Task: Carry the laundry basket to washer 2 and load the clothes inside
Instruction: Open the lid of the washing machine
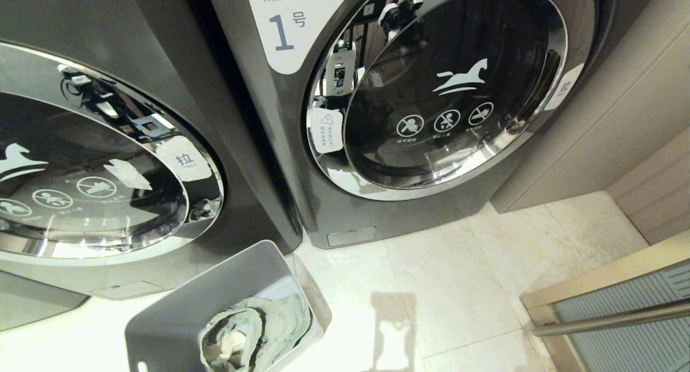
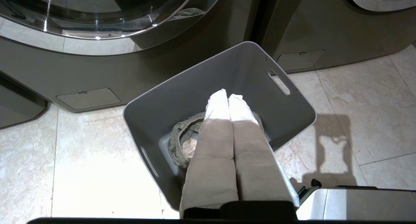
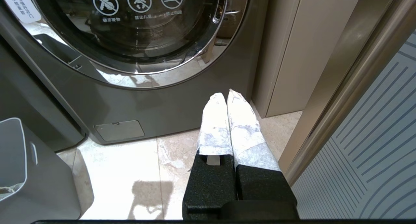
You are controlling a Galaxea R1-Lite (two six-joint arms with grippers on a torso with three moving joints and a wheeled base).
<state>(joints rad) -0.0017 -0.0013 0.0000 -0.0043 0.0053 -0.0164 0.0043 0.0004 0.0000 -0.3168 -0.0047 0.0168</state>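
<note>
Basket [image 2: 195, 87] of grey plastic sits on the tile directly beneath the left gripper [image 2: 228, 99], whose wrapped fingers are pressed together, holding nothing. It looks stiff and light, best gripped at the slot handle [image 2: 279, 82] on either short side. Inside, below the fingertips, lie soft, limp grey-green clothes [image 2: 182, 143]. The right gripper [image 3: 227, 97], also closed and empty, points at the washer [image 3: 146, 97] labelled "Washer 1", its tab reading "拉 PULL".

"Washer 1号" label [image 1: 288, 27] on right washer [image 1: 377, 210] — "拉 PULL" stickers [image 1: 184, 159] on doors.
</note>
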